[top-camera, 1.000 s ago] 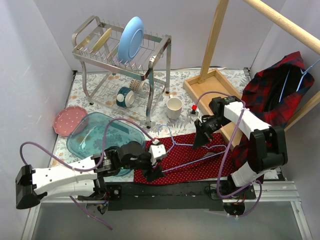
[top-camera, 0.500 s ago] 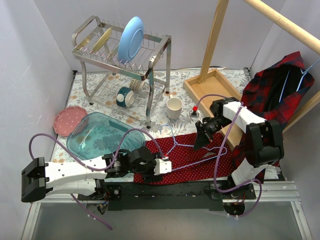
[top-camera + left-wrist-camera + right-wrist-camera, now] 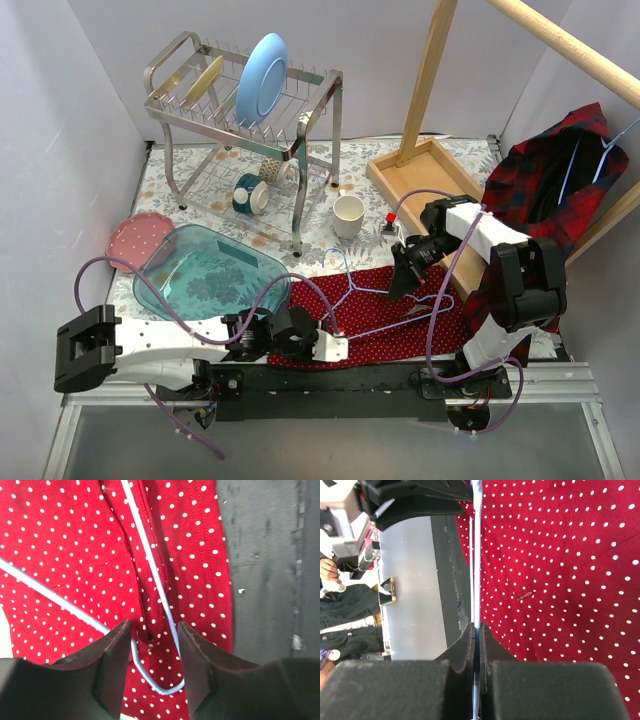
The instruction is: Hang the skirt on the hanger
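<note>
Along the near edge of the floral table (image 3: 465,152), right of centre, the skirt (image 3: 395,340) is spread flat with the hanger (image 3: 151,565) held over it. The left gripper (image 3: 335,346) is closing, its jaws set either side of the hanger's near bend and a fold of cloth. Slightly farther in, the hanger's wire is clamped in the fully closed right gripper (image 3: 405,285), and a dish rack (image 3: 240,110) is seen toward the far left corner.

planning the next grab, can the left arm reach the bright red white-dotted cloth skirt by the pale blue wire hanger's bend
Probably yes: the left gripper is closing just over the bright red white-dotted skirt, its jaws either side of the bent pale blue wire hanger, with nothing in between.
</note>
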You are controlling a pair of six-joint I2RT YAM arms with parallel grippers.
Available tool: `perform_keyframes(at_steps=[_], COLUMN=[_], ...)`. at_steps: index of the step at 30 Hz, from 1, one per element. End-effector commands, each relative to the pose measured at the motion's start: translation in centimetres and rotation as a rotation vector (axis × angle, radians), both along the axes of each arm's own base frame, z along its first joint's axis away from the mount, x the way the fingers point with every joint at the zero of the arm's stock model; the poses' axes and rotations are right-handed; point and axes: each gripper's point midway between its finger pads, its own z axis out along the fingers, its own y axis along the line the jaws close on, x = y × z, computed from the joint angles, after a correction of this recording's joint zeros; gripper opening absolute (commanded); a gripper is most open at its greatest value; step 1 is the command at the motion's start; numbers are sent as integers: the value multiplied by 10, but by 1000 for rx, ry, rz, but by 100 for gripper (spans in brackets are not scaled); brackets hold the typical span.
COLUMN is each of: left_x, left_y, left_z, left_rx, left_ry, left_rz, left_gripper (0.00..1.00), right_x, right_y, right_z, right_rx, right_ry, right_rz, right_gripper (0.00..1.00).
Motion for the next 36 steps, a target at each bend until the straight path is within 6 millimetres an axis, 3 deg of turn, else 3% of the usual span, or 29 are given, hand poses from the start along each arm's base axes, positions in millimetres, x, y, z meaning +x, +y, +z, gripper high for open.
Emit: perform_keyframes(at_steps=[1,3,7,8,10,12,16,18,26,30,33,36], left_x=[14,16,21,21,24,25,24,21,12,23,26,25], left_y=[-2,-1,0,1,-5,-6,-16,-9,17,34,46,61], left_z=[-3,-4,-3,-2,14,32,89,105,124,163,178,167], left_rx=[19,25,34,40,11,-22,-158,-196,-241,-328,-363,-303], left_ry=[-85,-90,-108,-104,-105,-88,-56,-28,3,-53,-74,-81], left_rz=[16,20,44,51,80,118,170,203,230,310,335,352], left_gripper=[35,31,14,6,0,0,0,0,0,0,0,0], right_x=[-3,-3,-4,-3,-3,-3,0,3,25,32,31,33], right_y=[1,1,1,1,0,-1,-4,-6,-21,-31,-32,-35], right_z=[6,6,6,5,6,6,10,14,22,17,16,17], right_rx=[25,24,23,21,17,10,5,12,52,53,59,62], right_ry=[-1,-3,1,1,-4,-12,-34,-52,-120,-128,-139,-162], right_rz=[-1,0,1,-1,0,2,-11,-27,-117,-154,-152,-156], right_gripper=[1,1,1,1,1,1,1,1,1,1,1,1])
